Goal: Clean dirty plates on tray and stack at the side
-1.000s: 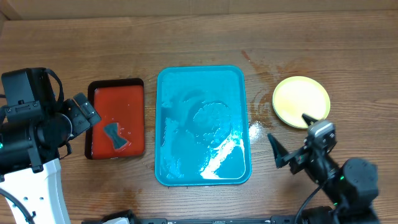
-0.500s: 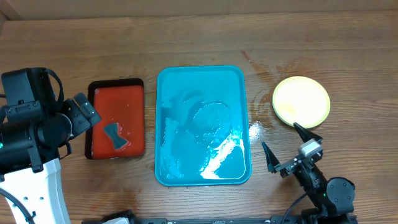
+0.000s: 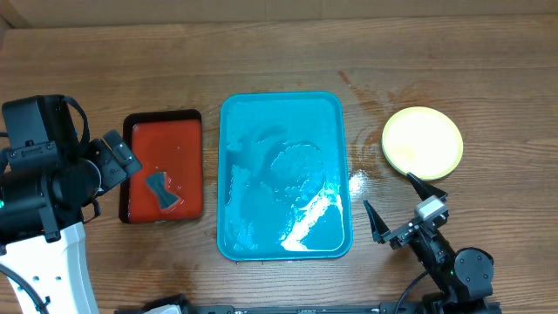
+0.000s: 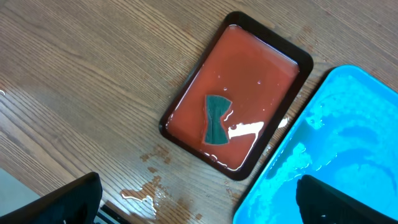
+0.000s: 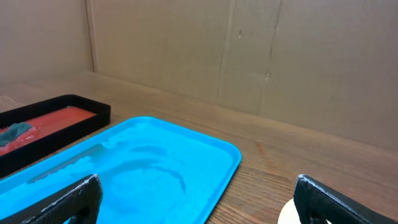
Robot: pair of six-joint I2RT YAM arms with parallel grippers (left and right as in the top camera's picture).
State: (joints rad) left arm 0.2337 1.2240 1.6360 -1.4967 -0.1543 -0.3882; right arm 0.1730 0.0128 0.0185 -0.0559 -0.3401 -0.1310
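Right end effector [image 3: 386,189]: fingers spread wide, holding nothing. Left end effector [image 4: 199,186]: fingers likewise spread wide and empty, poised above the worktop [image 3: 279,61].

Surroundings: nothing stands between the fingers of either end effector. Wet patches [image 3: 362,174] mark the wood just ahead of the right end effector, between the turquoise tray [image 3: 261,122] and the yellow-green plate [image 3: 422,142]. Further drips [image 4: 146,186] lie under the left end effector, near the red tray's corner. A cardboard wall [image 5: 249,56] closes the far side of the worktop, well beyond the right end effector.

Containers: the turquoise tray lies ahead and to the left of the right end effector and carries no plate, only a glossy film of water. The yellow-green plate sits on the wood just ahead of that end effector's right finger; whether they touch, or whether more plates lie beneath it, cannot be determined. The red tray [image 3: 166,139], black-rimmed, lies ahead of the left end effector and holds reddish liquid with a dark teal sponge [image 4: 216,118] lying flat in it.
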